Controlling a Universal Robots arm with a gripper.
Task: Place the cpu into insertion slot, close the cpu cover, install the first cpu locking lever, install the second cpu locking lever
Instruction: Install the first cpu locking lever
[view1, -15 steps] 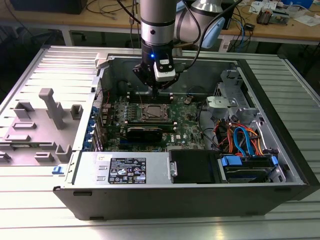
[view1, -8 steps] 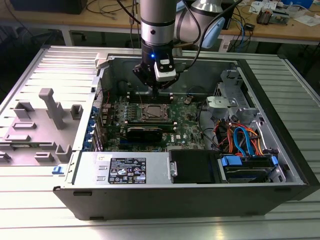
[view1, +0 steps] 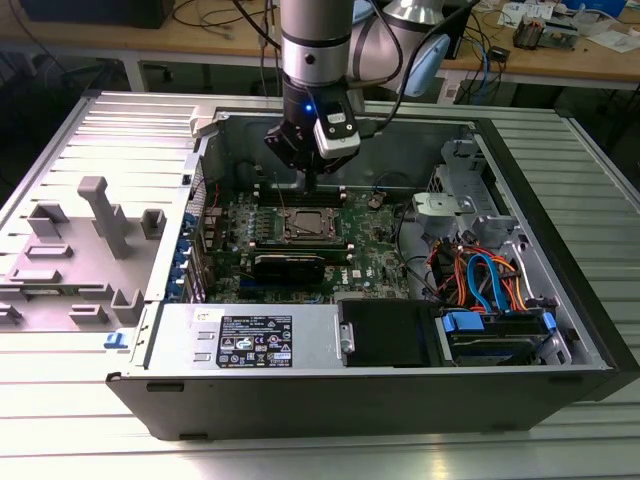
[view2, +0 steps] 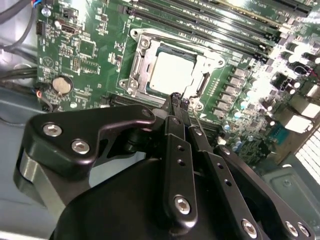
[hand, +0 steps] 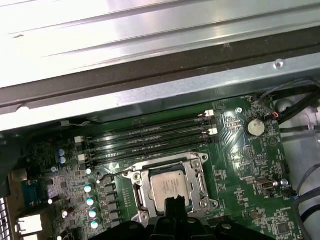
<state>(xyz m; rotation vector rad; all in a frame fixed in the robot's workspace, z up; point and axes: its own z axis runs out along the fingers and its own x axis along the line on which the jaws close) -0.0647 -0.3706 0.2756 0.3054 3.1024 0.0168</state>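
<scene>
The cpu lies flat in the insertion slot on the green motherboard, its silver top showing. The cpu cover lies down over it as a metal frame, and the chip shows through its window. In the first wrist view the cpu sits inside the cover. My gripper hangs just above the socket's edge, fingers shut together with nothing between them. In the exterior view the gripper stands over the far side of the socket. I cannot make out how the locking levers stand.
Long black memory slots run beside the socket. A black card lies on its near side in the exterior view. The case holds a power supply and cable bundles. Grey fixtures stand on the exterior view's left.
</scene>
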